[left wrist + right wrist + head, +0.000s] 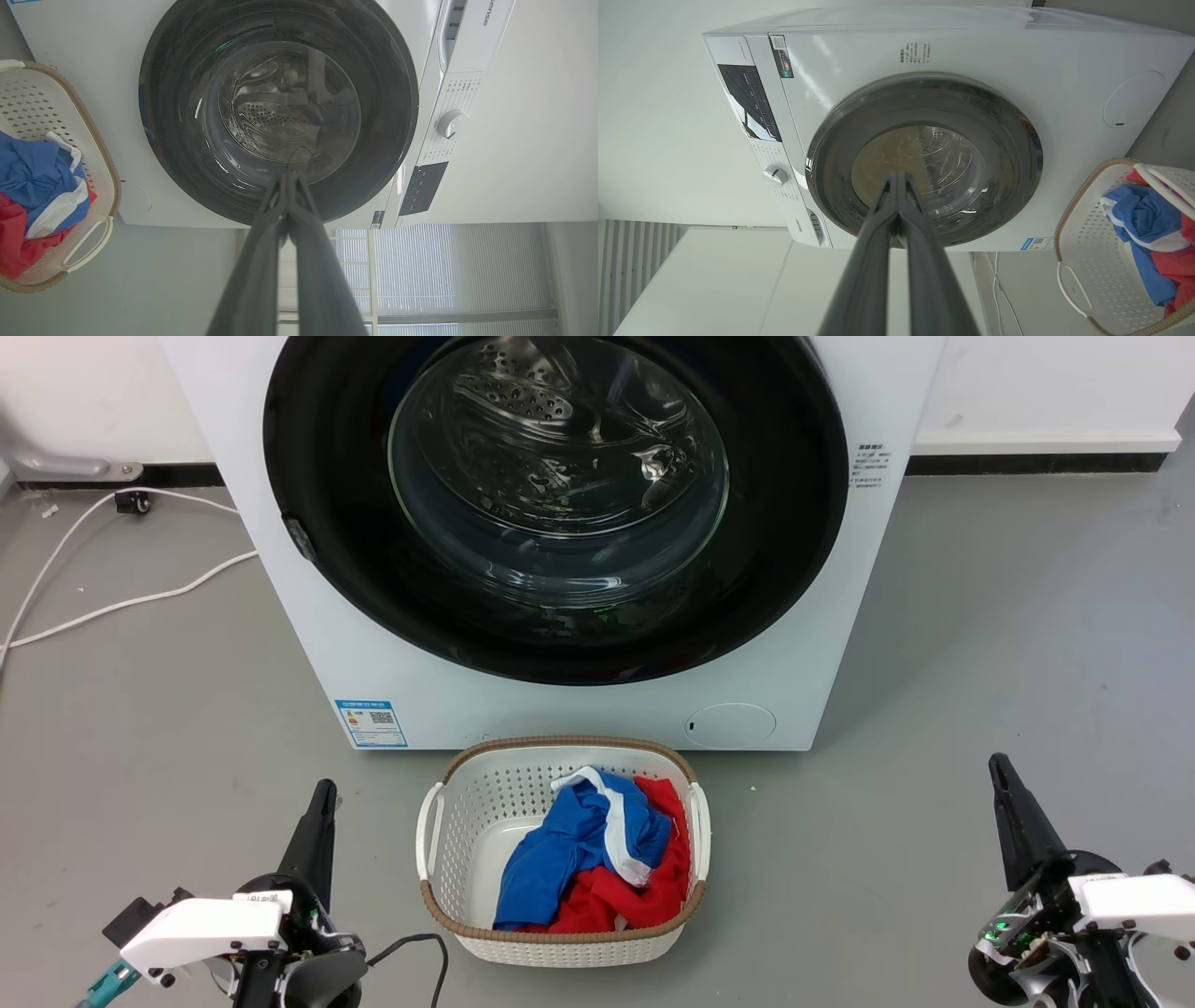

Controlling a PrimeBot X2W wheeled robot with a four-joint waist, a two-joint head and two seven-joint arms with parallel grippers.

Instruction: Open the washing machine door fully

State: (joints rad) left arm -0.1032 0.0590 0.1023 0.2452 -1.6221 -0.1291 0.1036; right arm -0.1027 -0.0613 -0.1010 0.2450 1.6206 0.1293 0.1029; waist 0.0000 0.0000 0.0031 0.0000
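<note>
Task judged not begun: washing machine door [558, 616] seen shut, flush against white machine front, behind laundry basket [448, 803]. Door untouched. Near floor, well apart from door, left tool [323, 793] and right tool [997, 767] held pressed together, nothing pinched. Reach, catch, full swing left.
</note>
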